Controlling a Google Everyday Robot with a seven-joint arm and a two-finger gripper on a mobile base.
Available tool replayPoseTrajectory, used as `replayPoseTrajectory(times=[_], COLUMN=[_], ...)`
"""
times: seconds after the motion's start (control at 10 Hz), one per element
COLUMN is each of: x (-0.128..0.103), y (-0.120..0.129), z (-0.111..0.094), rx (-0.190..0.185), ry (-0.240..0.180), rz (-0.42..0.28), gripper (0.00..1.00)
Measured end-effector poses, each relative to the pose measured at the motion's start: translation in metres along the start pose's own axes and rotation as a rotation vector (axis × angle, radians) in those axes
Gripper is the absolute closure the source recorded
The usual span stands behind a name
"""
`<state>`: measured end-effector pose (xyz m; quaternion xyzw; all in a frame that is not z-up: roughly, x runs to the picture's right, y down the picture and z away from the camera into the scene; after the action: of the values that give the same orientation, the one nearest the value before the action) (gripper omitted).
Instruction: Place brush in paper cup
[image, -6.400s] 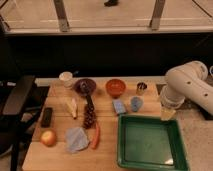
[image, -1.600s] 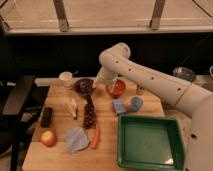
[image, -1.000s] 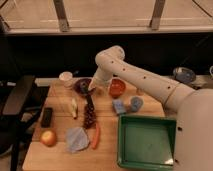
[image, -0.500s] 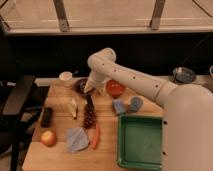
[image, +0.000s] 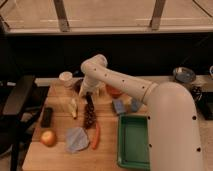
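Change: gripper (image: 88, 93) has swung left, now just above brush (image: 90, 103), left of centre.
Grip: part open.
Count: one brush, one paper cup (image: 66, 78).

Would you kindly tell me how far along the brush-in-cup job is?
Done: nothing yet; the brush leans in the purple bowl just behind the grapes, apart from the paper cup. In hand: the gripper hangs over the brush's far end, beside the purple bowl. Left: grasp the brush, lift it, carry it to the cup at the back left and drop it in.
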<state>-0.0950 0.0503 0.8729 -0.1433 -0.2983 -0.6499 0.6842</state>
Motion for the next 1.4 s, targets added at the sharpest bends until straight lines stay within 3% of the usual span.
replayPoseTrajectory(times=[0.4, 0.6, 0.8, 1.0, 1.1, 1.4], x=[-0.009, -0.011, -0.01, -0.006, -0.004, 0.004], y=[0.002, 0.0, -0.004, -0.004, -0.006, -0.006], z=[0.032, 0.035, 0.029, 0.008, -0.003, -0.037], rx=[0.029, 0.054, 0.061, 0.059, 0.058, 0.043], ry=[-0.066, -0.064, -0.044, 0.006, 0.031, 0.115], rz=[0.005, 0.004, -0.006, -0.003, -0.005, 0.002], gripper=[0.37, 0.53, 0.74, 0.95, 1.0, 1.0])
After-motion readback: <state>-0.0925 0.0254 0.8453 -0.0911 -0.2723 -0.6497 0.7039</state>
